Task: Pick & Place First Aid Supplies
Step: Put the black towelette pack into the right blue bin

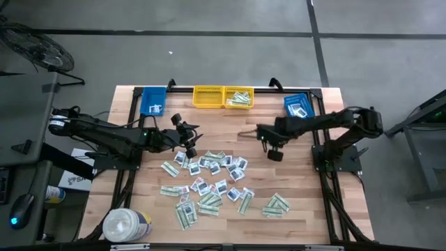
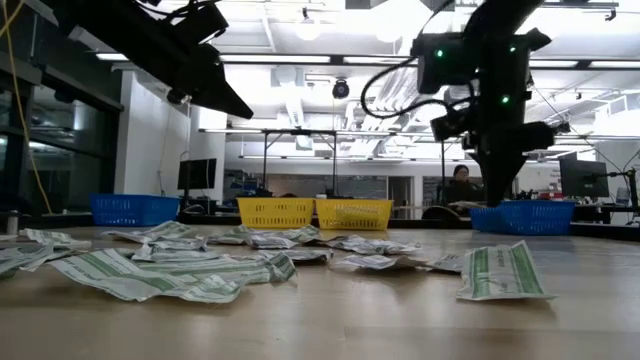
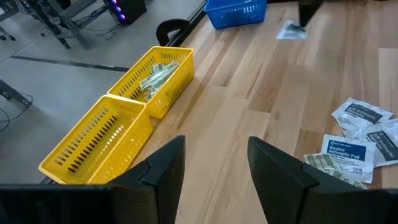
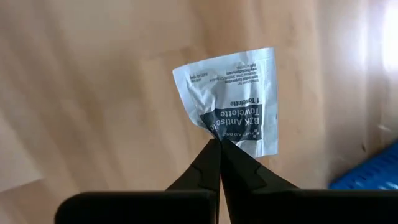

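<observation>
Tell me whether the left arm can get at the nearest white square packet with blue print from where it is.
Probably yes. The left gripper hangs open above bare wood, and the white square packet with blue print lies flat just beside it, nothing between them. It overlaps a green-striped packet, so both might lift.

Bare table (image 1: pixel 300 174) from 12 to 3 o'clock of packet scatter (image 1: pixel 209 185); yellow bins (image 1: pixel 223 97) line far edge; white tub (image 1: pixel 125 224) at 8.

Beyond my table (image 2: pixel 330 320), ceiling lights (image 2: pixel 308 28) glow at twelve o'clock; grey floor (image 1: pixel 223 49) surrounds; a seated person (image 2: pixel 462 183) at three.
</observation>
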